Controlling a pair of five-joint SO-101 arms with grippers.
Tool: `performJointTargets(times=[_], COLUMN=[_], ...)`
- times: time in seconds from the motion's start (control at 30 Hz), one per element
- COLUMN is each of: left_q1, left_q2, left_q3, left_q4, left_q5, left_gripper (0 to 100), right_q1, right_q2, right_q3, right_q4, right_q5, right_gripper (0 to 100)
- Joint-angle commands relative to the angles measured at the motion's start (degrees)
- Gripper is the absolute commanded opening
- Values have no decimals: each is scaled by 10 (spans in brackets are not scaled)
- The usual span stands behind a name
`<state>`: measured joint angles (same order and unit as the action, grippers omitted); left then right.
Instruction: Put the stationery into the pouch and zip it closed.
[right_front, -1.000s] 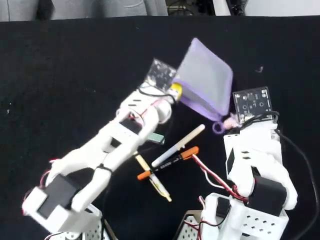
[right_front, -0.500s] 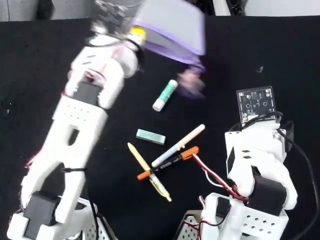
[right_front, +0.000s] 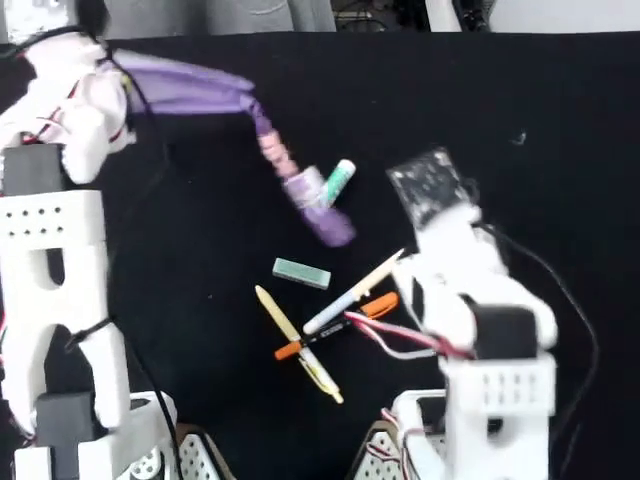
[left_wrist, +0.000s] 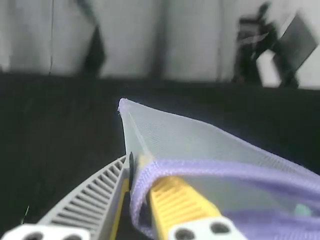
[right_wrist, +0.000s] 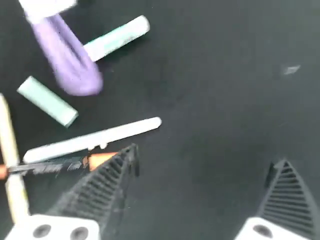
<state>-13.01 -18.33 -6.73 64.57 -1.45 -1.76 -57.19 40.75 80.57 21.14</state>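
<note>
The left tool (left_wrist: 134, 167) pinches the rim of the pouch (right_front: 185, 85), lifted at the table's (right_front: 520, 100) far left corner, while the right tool (right_wrist: 207, 156) hangs spread above the pens (right_front: 340, 310), eraser (right_front: 301, 273) and glue stick (right_front: 338, 183) lying loose, so filling and zipping apparently remain undone.

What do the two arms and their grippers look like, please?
The left arm and the right arm are white, blocky shells with black motor blocks, round holes in some plates and thin red cables. The left gripper has one pale grey ribbed finger and one yellow. The right gripper has two dark, ribbed, triangular fingers on white mounts with screw holes.
</note>
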Motion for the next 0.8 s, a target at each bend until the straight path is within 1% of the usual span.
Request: performJointTargets(times=[0.0, 0.13, 0.2, 0.33, 0.4, 0.6, 0.77], left_q1=[-23, -39, -48, -50, -49, -52, -53], left_q2=[-33, -31, -27, -26, -26, -27, -27], left_q3=[-31, -23, -22, 7, 23, 110, 138], left_q4=[59, 102, 108, 105, 104, 24, 4], left_q5=[3, 2, 2, 2, 2, 4, 3], left_gripper=[27, 27, 27, 28, 28, 28, 28], right_q1=[-43, -85, -98, -100, -97, -96, -96], right_q2=[82, 145, 167, 198, 211, 249, 290], right_q3=[-26, -24, -22, 0, 25, 102, 110], right_q4=[-5, -4, -4, -12, -43, -151, -199], right_q5=[37, 98, 133, 218, 251, 344, 400], right_gripper=[389, 389, 389, 389, 389, 388, 387])
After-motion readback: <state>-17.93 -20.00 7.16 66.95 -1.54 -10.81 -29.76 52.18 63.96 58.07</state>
